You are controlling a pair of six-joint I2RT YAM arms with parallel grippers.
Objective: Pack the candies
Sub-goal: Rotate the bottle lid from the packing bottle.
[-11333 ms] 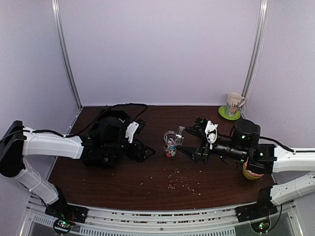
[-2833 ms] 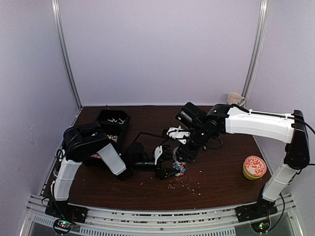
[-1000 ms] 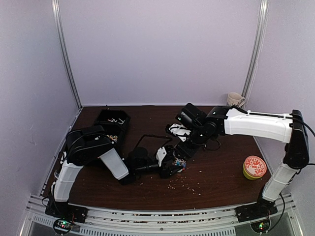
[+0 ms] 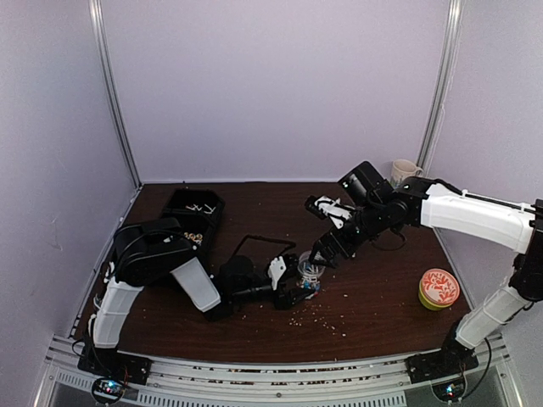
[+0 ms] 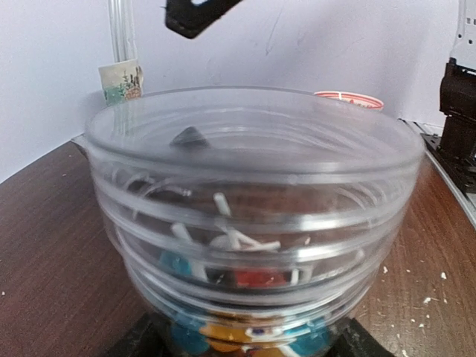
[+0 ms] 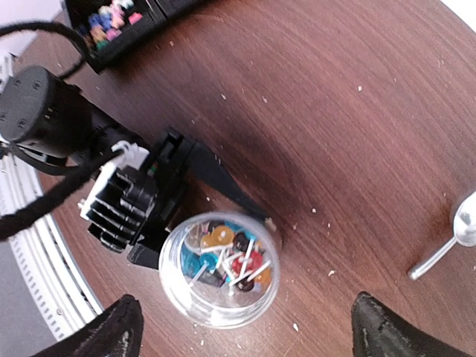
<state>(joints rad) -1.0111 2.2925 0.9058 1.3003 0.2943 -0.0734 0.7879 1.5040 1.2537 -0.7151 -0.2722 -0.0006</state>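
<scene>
A clear plastic jar (image 4: 308, 273) stands on the brown table with my left gripper (image 4: 297, 287) shut round its base. The jar (image 5: 249, 216) fills the left wrist view, and the dark jaws of the left gripper (image 5: 245, 343) show only at its bottom corners. Candies (image 6: 227, 256) on white sticks, blue, orange, red and brown, lie inside the jar (image 6: 178, 294). My right gripper (image 6: 249, 333) hangs above the jar's mouth, open wide and holding nothing. More candies (image 6: 110, 16) lie in a black tray (image 4: 196, 210) at the back left.
A metal spoon (image 6: 452, 232) lies on the table right of the jar. A round tin with a red lid (image 4: 439, 287) sits at the right, a mug (image 4: 405, 172) at the back right. Pale crumbs (image 4: 316, 319) are scattered in front of the jar.
My right gripper has opened wider and let go of the jar. The left gripper has closed on the jar.
</scene>
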